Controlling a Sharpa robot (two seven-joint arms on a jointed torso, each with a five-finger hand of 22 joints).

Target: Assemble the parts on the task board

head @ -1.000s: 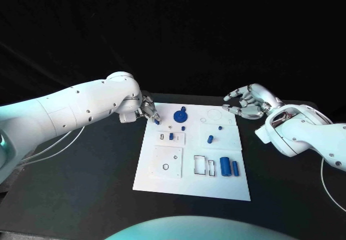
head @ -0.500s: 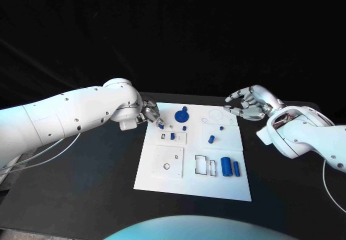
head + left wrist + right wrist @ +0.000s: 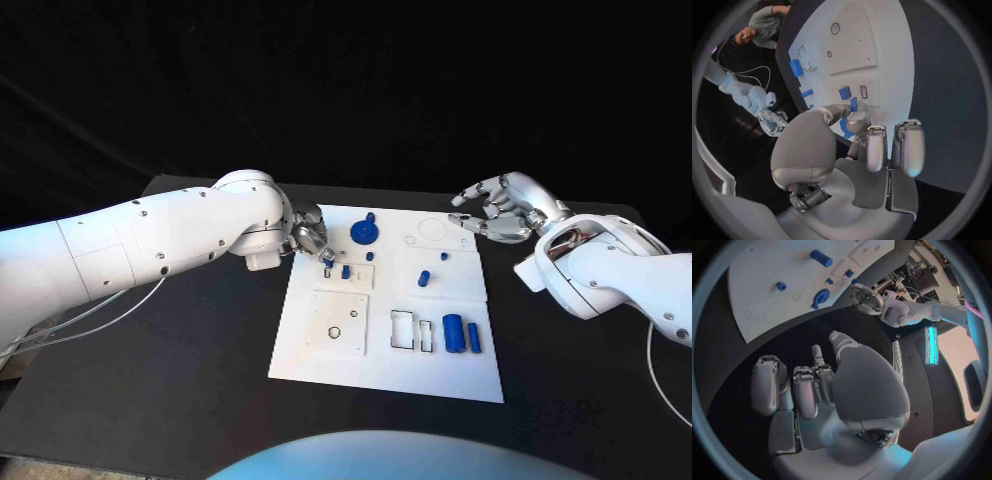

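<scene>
Your left hand pinches a small blue plastic part over the white plastic task board; lower it straight, w/o tilt. Right hand hovers, fingers curled, holding nothing.

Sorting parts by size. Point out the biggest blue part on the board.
The thick blue cylinder at the near end of the board. It is long and thick; the others are a flat disc, slim cylinders, such as the one beside it, or tiny blocks.
</scene>
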